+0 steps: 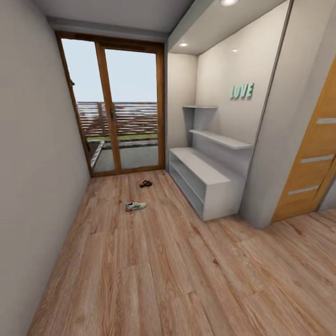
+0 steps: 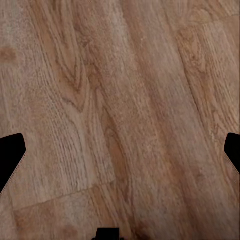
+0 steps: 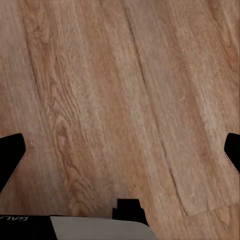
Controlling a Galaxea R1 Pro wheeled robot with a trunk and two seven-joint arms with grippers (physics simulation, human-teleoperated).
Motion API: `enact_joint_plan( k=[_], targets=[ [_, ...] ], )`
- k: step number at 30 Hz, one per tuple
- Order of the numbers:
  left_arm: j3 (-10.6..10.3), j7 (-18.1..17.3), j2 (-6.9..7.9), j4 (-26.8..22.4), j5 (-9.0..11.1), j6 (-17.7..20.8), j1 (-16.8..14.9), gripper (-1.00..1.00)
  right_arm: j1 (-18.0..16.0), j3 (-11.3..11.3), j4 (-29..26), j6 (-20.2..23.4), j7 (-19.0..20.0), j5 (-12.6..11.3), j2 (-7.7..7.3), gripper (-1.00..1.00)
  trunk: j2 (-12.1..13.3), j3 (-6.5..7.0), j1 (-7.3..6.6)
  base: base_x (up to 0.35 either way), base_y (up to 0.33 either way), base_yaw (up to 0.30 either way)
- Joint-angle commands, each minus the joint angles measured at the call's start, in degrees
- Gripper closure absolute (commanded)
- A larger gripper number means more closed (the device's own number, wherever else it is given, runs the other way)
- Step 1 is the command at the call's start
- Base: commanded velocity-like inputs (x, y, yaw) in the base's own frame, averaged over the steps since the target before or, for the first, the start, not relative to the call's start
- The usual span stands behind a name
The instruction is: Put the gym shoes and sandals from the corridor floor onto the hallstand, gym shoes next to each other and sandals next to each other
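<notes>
Corridor seen ahead, wide bare floor (image 1: 154, 270) between walls.
Head view: gym shoe (image 1: 135, 206) and sandal (image 1: 145, 184) are seen at 12 o'clock, hallstand (image 1: 205, 179) at 1 o'clock. Wrist views: left tool (image 2: 120, 150) and right tool (image 3: 120, 150) are spread wide over planks.

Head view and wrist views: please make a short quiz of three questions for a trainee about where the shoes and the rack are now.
1. True or false: the gym shoes lie on the hallstand.
2. Which footwear lies nearer the glass door? A) gym shoes B) sandals
3. Fill in: both wrist views look down at the corridor ____, each with the fingertips spread wide and nothing between them.

Key
1. False; they lie on the floor, left of the hallstand in the head view.
2. B.
3. floor.
</notes>
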Motion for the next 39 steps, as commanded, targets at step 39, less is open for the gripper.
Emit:
enact_joint_plan(
  k=[39],
  targets=[
    [0.19,-0.01,-0.01,0.01,0.1,-0.11,-0.02,-1.0,0.01,0.07,-0.03,-0.04,0.04,0.2,-0.01,-1.0,-0.02,-1.3,0.03,0.337,0.06,0.087]
  ],
)
